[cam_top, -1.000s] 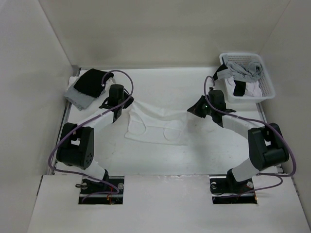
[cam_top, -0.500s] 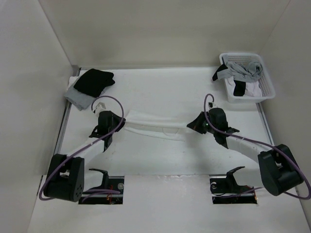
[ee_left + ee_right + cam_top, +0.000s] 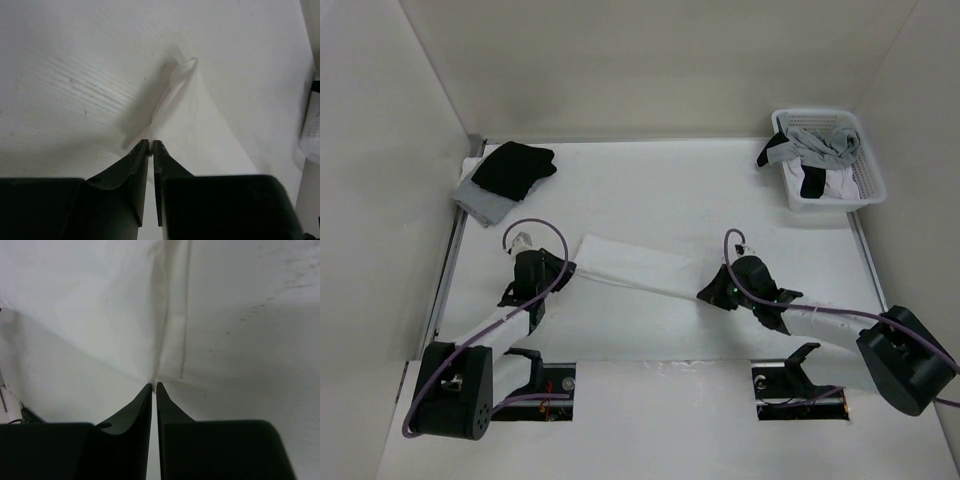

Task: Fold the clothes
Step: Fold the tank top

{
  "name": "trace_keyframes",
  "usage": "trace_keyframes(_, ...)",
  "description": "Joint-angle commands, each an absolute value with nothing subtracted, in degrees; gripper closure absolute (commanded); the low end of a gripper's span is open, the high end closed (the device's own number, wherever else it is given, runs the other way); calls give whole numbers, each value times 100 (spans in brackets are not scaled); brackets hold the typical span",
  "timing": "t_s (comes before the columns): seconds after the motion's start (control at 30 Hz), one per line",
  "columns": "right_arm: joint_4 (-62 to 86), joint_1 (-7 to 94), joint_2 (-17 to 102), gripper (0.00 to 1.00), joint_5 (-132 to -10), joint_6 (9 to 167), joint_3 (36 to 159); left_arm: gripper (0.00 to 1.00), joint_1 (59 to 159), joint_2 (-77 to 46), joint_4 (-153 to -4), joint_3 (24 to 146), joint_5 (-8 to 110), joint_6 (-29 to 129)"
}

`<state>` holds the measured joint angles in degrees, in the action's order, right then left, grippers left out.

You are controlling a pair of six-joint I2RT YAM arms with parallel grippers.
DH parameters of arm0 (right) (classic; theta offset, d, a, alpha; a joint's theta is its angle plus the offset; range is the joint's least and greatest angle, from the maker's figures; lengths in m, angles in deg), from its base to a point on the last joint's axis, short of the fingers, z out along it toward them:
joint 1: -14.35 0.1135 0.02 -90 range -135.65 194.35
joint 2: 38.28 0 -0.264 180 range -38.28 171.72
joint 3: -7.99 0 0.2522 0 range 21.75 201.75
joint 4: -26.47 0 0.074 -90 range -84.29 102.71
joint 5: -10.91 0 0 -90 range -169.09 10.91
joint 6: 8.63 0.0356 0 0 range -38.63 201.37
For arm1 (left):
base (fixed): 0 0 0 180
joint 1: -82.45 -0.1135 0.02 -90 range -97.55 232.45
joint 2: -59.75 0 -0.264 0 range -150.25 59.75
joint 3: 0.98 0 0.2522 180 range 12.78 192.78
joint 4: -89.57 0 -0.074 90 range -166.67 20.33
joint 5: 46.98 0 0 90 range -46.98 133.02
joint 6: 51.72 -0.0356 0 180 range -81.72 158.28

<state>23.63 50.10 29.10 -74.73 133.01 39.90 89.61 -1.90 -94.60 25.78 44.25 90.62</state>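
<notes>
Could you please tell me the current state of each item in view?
white garment: laid out as a long band, pinched at both ends
left end effector: shut on the white garment
right end effector: shut on the white garment
basket: holding crumpled laundry
black garment: folded on the grey cloth

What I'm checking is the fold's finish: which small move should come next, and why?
Probably open both jaws and let go. The left gripper and right gripper each pinch an end of the white garment, which already lies as a flat folded band on the table.
</notes>
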Motion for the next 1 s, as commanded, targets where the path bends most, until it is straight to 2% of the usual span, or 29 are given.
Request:
trace_keyframes(0.0, 2502, 5052, 2941, 86, -7794, 13490, 3924, 88, 8918, -178, -9750, 2325, 4574, 9040)
trace_keyframes(0.1, 2265, 5034, 2607, 72, -7856, 13437, 3941, 75, 8795, 67, -9680, 2193, 4775, 8996)
trace_keyframes(0.27, 2070, 4824, 2306, 52, -7821, 13165, 4073, 74, 8627, 1121, -8987, 2096, 4654, 8952)
trace_keyframes(0.47, 2921, 4340, 3404, 50, -7277, 13111, 4205, 74, 8970, 1282, -8845, 2438, 4302, 8891)
trace_keyframes(0.57, 3545, 4278, 3993, 53, -6978, 13313, 4275, 74, 9067, 1115, -8915, 2553, 4310, 8891)
trace_keyframes(0.6, 3739, 4270, 4169, 57, -6899, 13375, 4293, 74, 9093, 1079, -8959, 2562, 4310, 8891)
trace_keyframes(0.7, 4170, 4164, 4416, 84, -6863, 13647, 4232, 74, 9155, 1053, -9021, 2579, 4319, 8891)
trace_keyframes(0.77, 4215, 4041, 4242, 94, -6933, 13744, 4091, 74, 9207, 1061, -9021, 2588, 4310, 8908)
trace_keyframes(0.97, 2813, 3821, 2557, 99, -7538, 13727, 3696, 74, 9611, 1035, -9047, 2667, 4275, 9031)
